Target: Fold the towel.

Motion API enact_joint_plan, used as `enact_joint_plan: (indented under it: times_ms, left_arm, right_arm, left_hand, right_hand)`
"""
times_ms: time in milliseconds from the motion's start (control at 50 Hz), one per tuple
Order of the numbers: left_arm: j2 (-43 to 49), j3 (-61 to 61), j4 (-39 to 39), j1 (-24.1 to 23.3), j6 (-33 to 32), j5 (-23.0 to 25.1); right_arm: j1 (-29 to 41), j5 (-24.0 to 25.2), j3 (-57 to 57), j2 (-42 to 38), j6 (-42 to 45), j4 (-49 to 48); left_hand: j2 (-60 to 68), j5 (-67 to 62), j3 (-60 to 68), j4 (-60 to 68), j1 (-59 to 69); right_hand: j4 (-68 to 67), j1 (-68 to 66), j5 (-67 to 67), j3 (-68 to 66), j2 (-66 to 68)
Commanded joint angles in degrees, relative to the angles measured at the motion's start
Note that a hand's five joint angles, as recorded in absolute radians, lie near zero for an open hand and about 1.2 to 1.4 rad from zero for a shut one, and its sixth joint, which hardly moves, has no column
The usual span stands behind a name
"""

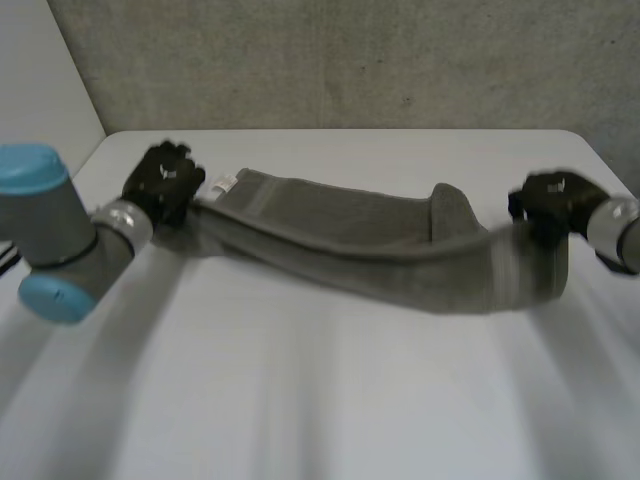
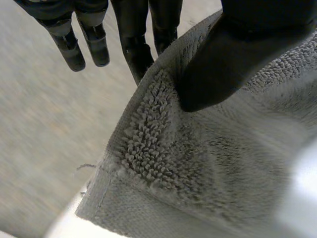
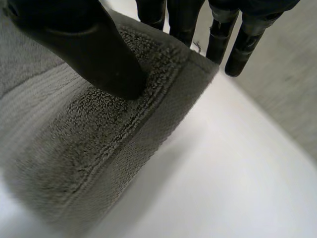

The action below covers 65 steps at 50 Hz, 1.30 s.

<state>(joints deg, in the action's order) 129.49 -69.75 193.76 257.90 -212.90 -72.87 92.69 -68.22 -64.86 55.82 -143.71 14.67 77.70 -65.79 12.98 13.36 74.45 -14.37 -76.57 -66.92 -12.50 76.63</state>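
Grey towel (image 1: 370,235), ends in pinch of left hand (image 1: 162,182) and right hand (image 1: 548,200)

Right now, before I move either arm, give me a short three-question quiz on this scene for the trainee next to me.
1. True or false: the grey terry towel lies flat and untouched on the white table.
2. Pick one: the left hand holds the towel at A) its middle, B) its end by the white label, C) nowhere.
3. Fill in: in the right wrist view, the right hand pins the towel between its fingers and its ____.

Key: 1 false, each hand pinches one end. 2 B. 3 thumb.
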Motion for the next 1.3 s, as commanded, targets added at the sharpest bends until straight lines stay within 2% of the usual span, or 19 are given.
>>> enact_joint_plan:
  times_ms: [20, 40, 80, 140, 180, 300, 340, 400, 480, 640, 700, 820, 860, 900, 960, 1020, 1080, 1120, 1300]
  left_arm:
    - [3.76, 24.70, 2.91, -3.80, -0.94, -0.77]
    - [3.76, 24.74, 2.94, -3.81, -0.94, -0.78]
    - [0.96, 28.26, 11.33, -5.30, 0.54, -2.96]
    - [-1.61, 27.56, 15.50, -5.39, 2.05, -4.12]
    - [-4.93, 23.28, 21.02, -4.78, 6.33, -4.64]
    - [-6.26, 13.23, 21.83, -2.85, 9.08, -3.50]
    - [-7.05, 4.48, 22.36, -1.62, 8.90, -1.06]
    - [-7.58, -0.04, 22.45, -0.82, 8.73, 0.72]
    - [-8.37, -14.50, 22.53, 2.86, 6.37, 6.33]
    - [-13.37, -28.49, 22.54, 6.90, 1.79, 9.85]
    - [-17.58, -32.19, 22.36, 7.61, 1.96, 10.64]
    - [-28.24, -36.51, 21.39, 8.76, 3.10, 11.00]
    - [-36.55, -38.44, 19.65, 9.10, 6.68, 11.00]
    - [-40.33, -38.97, 17.98, 9.72, 9.58, 11.00]
    - [-46.31, -39.41, 13.77, 11.56, 15.47, 11.26]
    - [-50.10, -40.29, 9.20, 13.32, 19.00, 12.49]
    - [-50.04, -41.87, 7.51, 14.73, 18.84, 14.42]
    - [-49.42, -42.49, 7.51, 14.82, 18.66, 15.12]
    - [-40.89, -41.35, 7.33, 14.73, 18.48, 15.57]
  right_arm:
    - [3.99, -5.68, 28.94, -4.15, -7.52, -9.17]
    - [3.99, -5.69, 29.00, -4.14, -7.55, -9.22]
    - [4.17, -7.71, 32.42, -2.31, -14.37, -19.97]
    - [4.25, -7.45, 29.46, 0.94, -18.17, -25.99]
    - [4.17, -7.01, 26.91, 1.13, -18.01, -25.92]
    - [3.56, -3.86, 13.13, 1.83, -13.02, -22.58]
    - [3.46, -2.71, 8.83, 2.27, -11.00, -22.14]
    - [3.46, -0.95, 0.82, 3.58, -7.13, -22.05]
    - [3.29, 0.20, -6.16, 4.03, -4.56, -21.96]
    - [1.09, 5.65, -20.40, 6.31, -1.84, -21.43]
    - [0.56, 7.40, -24.70, 9.74, -1.40, -21.35]
    - [-2.24, 7.67, -29.18, 25.08, -2.54, -20.82]
    - [-3.04, 7.84, -29.71, 29.08, -2.63, -19.68]
    - [-5.22, 8.28, -30.15, 35.55, -3.94, -16.18]
    - [-7.00, 9.16, -30.15, 39.19, -5.35, -14.05]
    - [-11.29, 14.41, -30.77, 44.01, -6.67, -10.46]
    - [-12.71, 16.46, -31.30, 43.93, -6.50, -9.92]
    - [-16.29, 20.39, -33.22, 42.10, -4.75, -9.66]
    - [-14.39, 20.15, -30.60, 30.16, 4.47, -7.03]
  left_hand:
    - [2.30, -4.21, -2.98, -3.36, 5.55]
    - [2.30, -4.21, -2.98, -3.36, 5.55]
    - [2.30, -4.21, -2.98, -3.36, 5.55]
    - [2.30, -4.21, -2.98, -3.36, 5.55]
    - [2.30, -4.21, -2.98, -3.36, 5.55]
    - [2.30, -4.21, -2.98, -3.36, 5.55]
    - [2.30, -4.21, -2.98, -3.36, 5.55]
    - [2.30, -4.21, -2.98, -3.36, 5.55]
    - [2.30, -4.21, -2.98, -3.36, 5.55]
    - [2.30, -4.21, -2.98, -3.36, 5.55]
    - [2.30, -4.21, -2.98, -3.36, 5.55]
    - [2.30, -4.21, -2.98, -3.36, 5.55]
    - [2.30, -4.21, -2.98, -3.36, 5.55]
    - [2.30, -4.21, -2.98, -3.36, 5.55]
    - [2.30, -4.21, -2.98, -3.36, 5.55]
    - [2.30, -4.21, -2.98, -3.36, 5.55]
    - [2.30, -4.21, -2.98, -3.36, 5.55]
    - [2.30, -4.21, -2.98, -3.36, 5.55]
    - [2.30, -4.21, -2.98, -3.36, 5.55]
  right_hand:
    - [4.37, -3.43, -3.08, 2.50, 3.37]
    - [4.37, -3.43, -3.08, 2.50, 3.37]
    - [4.37, -3.43, -3.08, 2.50, 3.37]
    - [4.37, -3.43, -3.08, 2.50, 3.37]
    - [4.37, -3.43, -3.08, 2.50, 3.37]
    - [4.37, -3.43, -3.08, 2.50, 3.37]
    - [4.37, -3.43, -3.08, 2.50, 3.37]
    - [4.37, -3.43, -3.08, 2.50, 3.37]
    - [4.37, -3.43, -3.08, 2.50, 3.37]
    - [4.37, -3.43, -3.08, 2.50, 3.37]
    - [4.37, -3.43, -3.08, 2.50, 3.37]
    - [4.37, -3.43, -3.08, 2.50, 3.37]
    - [4.37, -3.43, -3.08, 2.50, 3.37]
    - [4.37, -3.43, -3.08, 2.50, 3.37]
    - [4.37, -3.43, -3.08, 2.50, 3.37]
    - [4.37, -3.43, -3.08, 2.50, 3.37]
    - [4.37, -3.43, -3.08, 2.50, 3.37]
    - [4.37, -3.43, -3.08, 2.50, 3.37]
    - [4.37, -3.43, -3.08, 2.50, 3.37]
